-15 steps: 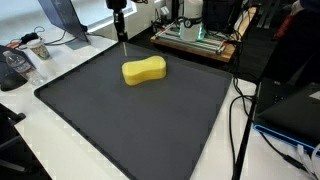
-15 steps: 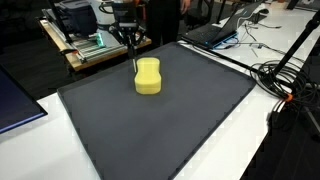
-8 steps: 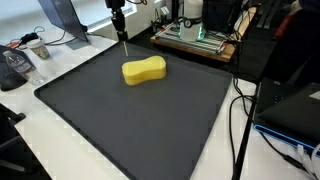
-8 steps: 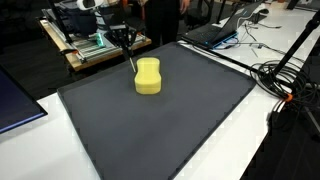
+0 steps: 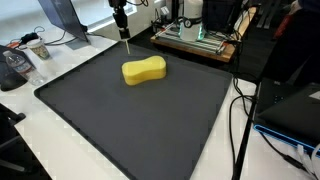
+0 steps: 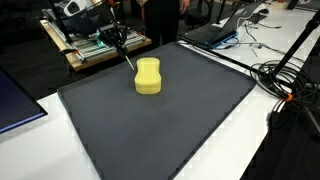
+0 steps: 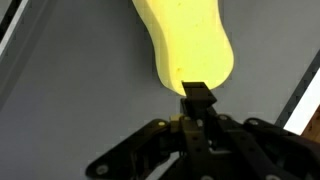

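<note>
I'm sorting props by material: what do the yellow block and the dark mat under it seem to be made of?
The yellow sponge looks like soft foam: matte, with rounded edges and a pinched waist like a cleaning sponge. The dark mat is probably a rubber or foam sheet: flat, charcoal, without shine. The pictures cannot settle which.

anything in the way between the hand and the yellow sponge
Nothing visible stands between them. The shut hand hangs just by the end of the sponge, above the bare black mat. A thin stick points down from the hand toward the sponge.
</note>
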